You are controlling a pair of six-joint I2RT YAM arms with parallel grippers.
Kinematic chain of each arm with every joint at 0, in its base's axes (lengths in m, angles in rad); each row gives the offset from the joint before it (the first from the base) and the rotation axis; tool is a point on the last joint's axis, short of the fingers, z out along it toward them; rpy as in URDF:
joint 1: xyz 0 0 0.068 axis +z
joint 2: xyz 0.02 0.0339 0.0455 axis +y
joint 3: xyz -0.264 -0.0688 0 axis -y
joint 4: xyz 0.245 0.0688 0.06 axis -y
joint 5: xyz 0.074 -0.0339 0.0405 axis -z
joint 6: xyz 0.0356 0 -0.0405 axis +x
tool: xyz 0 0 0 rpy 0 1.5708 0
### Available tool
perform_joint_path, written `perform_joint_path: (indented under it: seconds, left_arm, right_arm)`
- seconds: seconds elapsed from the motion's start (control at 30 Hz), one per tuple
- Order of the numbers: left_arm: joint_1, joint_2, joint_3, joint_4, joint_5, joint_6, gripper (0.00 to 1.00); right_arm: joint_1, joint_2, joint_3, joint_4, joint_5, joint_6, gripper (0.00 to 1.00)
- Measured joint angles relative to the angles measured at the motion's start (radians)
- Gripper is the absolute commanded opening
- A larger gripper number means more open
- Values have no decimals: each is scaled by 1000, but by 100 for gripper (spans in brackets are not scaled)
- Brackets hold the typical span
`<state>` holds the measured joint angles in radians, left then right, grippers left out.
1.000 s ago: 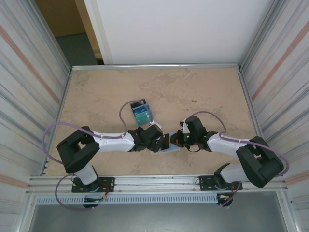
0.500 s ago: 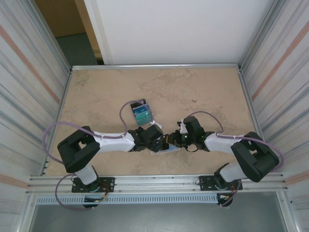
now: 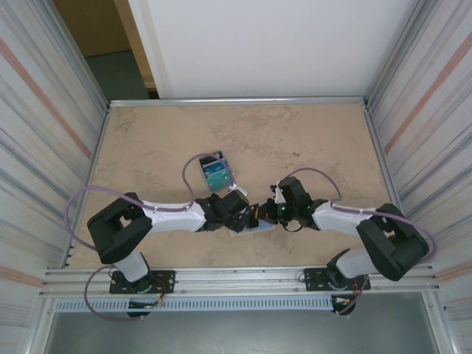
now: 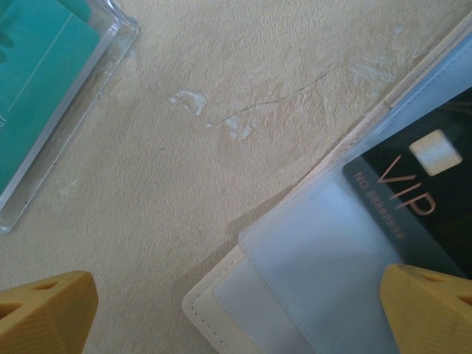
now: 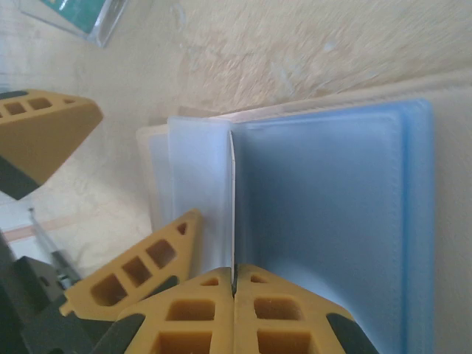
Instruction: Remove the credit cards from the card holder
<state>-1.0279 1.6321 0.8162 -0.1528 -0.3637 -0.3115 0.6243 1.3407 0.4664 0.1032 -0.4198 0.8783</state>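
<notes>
Within last second, right gripper (image 5: 233, 291) shifted left; pinches card (image 5: 231, 199) by edge inside card holder (image 5: 324, 221), near middle of table; left gripper (image 4: 236, 306) spread apart. Pull-out likely next.

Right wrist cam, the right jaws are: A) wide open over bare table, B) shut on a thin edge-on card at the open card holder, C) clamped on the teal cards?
B: the right gripper has its jaws closed together on a thin card that stands edge-on against the light-blue inner face of the card holder.
</notes>
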Motion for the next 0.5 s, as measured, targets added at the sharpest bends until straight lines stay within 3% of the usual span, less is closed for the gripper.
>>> perform_joint_path:
  seconds: [0.5]
  left_arm:
    - [12,-254,-3,-33,-68,-34,99]
  right_arm:
    - [0,-322,50,-292,172,-170,0]
